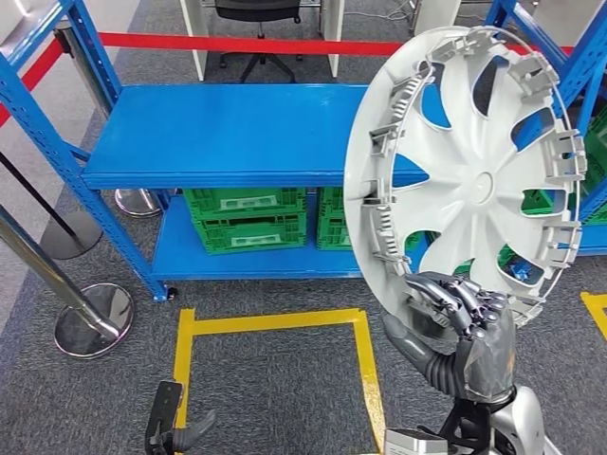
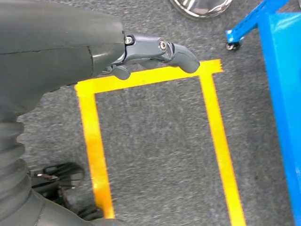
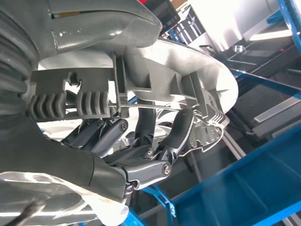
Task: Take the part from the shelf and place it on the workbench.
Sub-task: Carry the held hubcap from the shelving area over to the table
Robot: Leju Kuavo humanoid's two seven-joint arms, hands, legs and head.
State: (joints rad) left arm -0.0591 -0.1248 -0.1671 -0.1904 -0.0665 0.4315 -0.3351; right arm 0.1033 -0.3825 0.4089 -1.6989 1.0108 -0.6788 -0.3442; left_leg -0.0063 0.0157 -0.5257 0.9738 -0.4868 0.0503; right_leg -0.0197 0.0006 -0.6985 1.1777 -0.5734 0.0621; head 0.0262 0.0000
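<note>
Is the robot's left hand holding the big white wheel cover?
No, the left hand hangs low with nothing in it, while the right hand grips the wheel cover by its lower rim.

The wheel cover [image 1: 465, 171] is silver-white with curved spokes and grey clips around its rim. The right hand [image 1: 472, 322] is dark grey. The shelf [image 1: 229, 133] is bright blue, and the crates [image 1: 247, 218] under it are green. On the grey carpet [image 1: 286, 389] lies a yellow tape square [image 1: 275, 324]. A red barrier tape [image 1: 243, 43] runs behind the shelf.
</note>
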